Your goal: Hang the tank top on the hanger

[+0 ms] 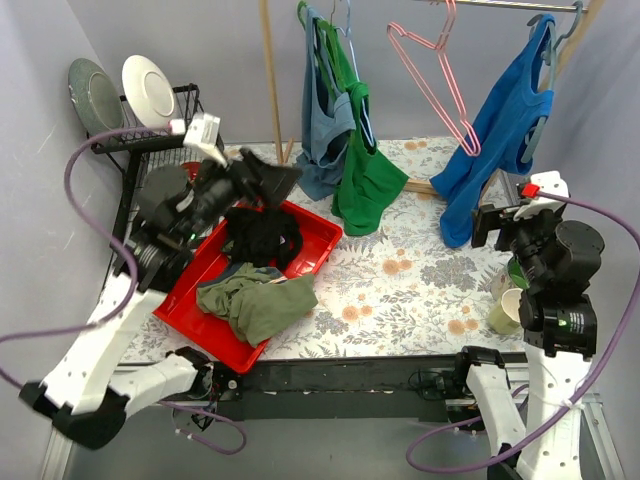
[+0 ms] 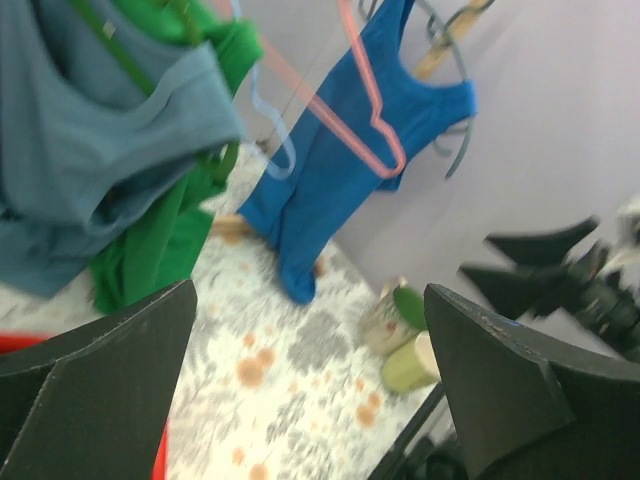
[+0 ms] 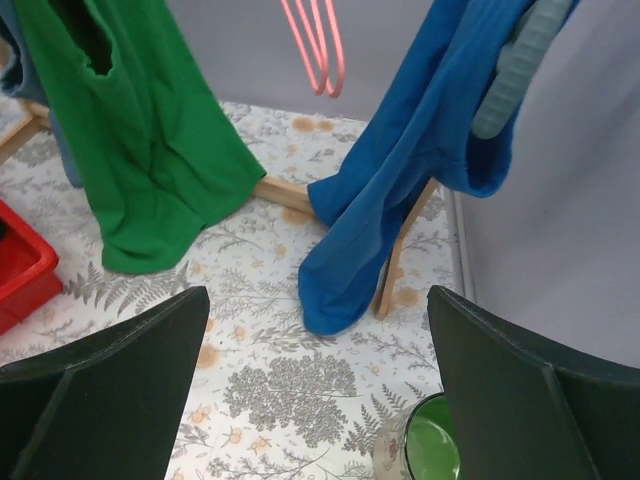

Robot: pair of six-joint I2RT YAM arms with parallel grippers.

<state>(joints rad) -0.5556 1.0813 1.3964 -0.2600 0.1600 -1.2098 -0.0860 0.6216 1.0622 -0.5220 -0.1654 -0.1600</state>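
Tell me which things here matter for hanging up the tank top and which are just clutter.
For the job: tank top, light-blue hanger.

Lying about: royal blue top, grey-blue top, pink hanger, olive garment, red tray, white plate.

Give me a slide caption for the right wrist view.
Open right gripper faces the green tank top hanging beside the blue top and pink hanger.

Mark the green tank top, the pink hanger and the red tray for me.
tank top [image 1: 368, 190], top external view, on the lower body of the hanging fabric.
pink hanger [image 1: 471, 147], top external view, on its lowest corner.
red tray [image 1: 318, 238], top external view, on the bare floor by its far right corner.
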